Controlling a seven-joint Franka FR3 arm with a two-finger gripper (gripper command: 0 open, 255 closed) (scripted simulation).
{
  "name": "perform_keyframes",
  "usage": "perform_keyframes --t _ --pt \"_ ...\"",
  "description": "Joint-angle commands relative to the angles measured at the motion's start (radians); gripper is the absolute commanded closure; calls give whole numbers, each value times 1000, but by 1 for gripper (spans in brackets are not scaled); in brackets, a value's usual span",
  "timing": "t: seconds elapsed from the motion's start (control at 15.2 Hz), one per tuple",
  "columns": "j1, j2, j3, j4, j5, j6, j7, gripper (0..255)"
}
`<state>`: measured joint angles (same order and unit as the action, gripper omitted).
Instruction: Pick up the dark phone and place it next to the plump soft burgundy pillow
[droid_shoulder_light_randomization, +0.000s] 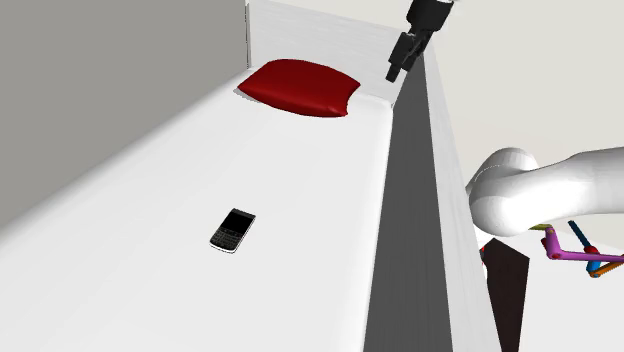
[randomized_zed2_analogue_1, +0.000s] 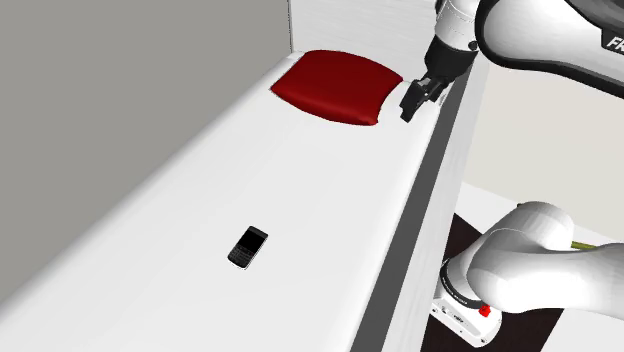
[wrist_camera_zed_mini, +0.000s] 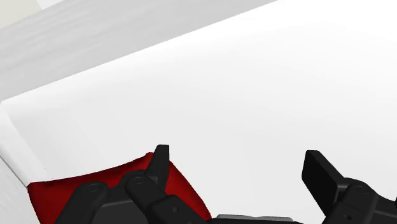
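The dark phone lies flat on the white surface, screen up with a keypad below it. A plump burgundy pillow rests at the far end of that surface, and a corner of the pillow shows beside one finger in the wrist view. My black gripper hangs in the air near the pillow's edge, above the surface's raised side, far from the phone. Its fingers stand apart with nothing between them.
A grey wall runs along the shoulder view's left. A tall white-and-grey side panel borders the surface on the right. Past it lie a dark brown piece and a small pink and blue object on the floor.
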<state>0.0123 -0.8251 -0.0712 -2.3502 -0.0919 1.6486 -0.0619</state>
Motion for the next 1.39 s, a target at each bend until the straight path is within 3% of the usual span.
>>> perform_keyframes --t 0.0,0.66,1.32 --pt "0 0 0 0 0 0 0 0" --pt "1 -60 247 -187 188 97 426 0" --pt "-3 89 529 -204 381 270 852 0"
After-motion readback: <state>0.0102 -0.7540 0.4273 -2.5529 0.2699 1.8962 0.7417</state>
